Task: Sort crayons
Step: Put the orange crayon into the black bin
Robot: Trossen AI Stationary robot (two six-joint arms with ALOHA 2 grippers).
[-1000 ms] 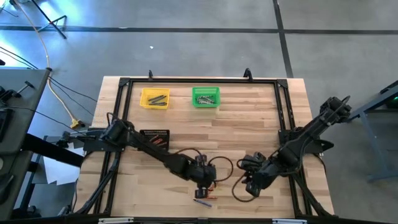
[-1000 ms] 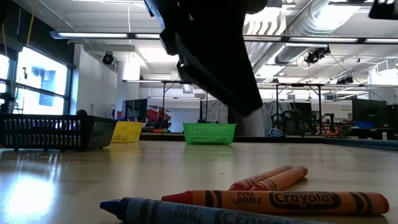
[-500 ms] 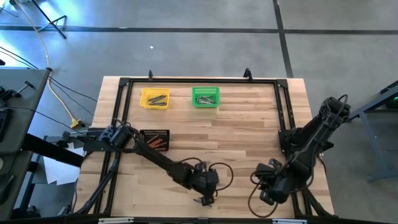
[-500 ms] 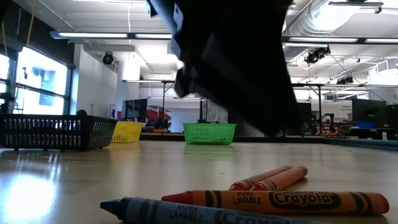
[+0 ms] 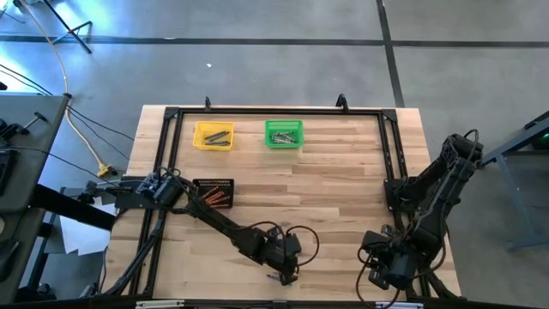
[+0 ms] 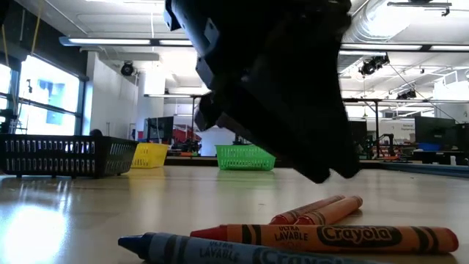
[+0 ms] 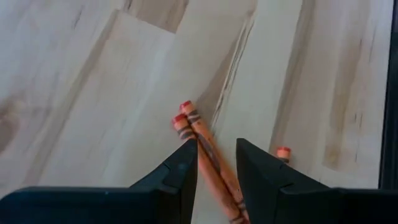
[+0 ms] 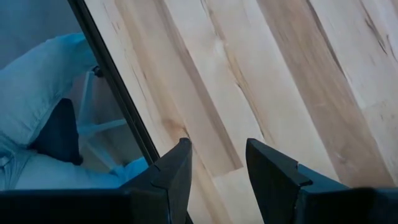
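Wooden table: I see crayons in yellow bin, green bin, black bin; left gripper spread above orange crayons, right gripper spread, empty.

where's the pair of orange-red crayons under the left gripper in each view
High view: mostly hidden under the left gripper at the table's near edge.
Low view: the pair of orange-red crayons lies right of centre, behind the long orange crayon.
Left wrist view: centre, running between the open fingers.
Right wrist view: not in it.
Shared landmark: the left gripper itself.
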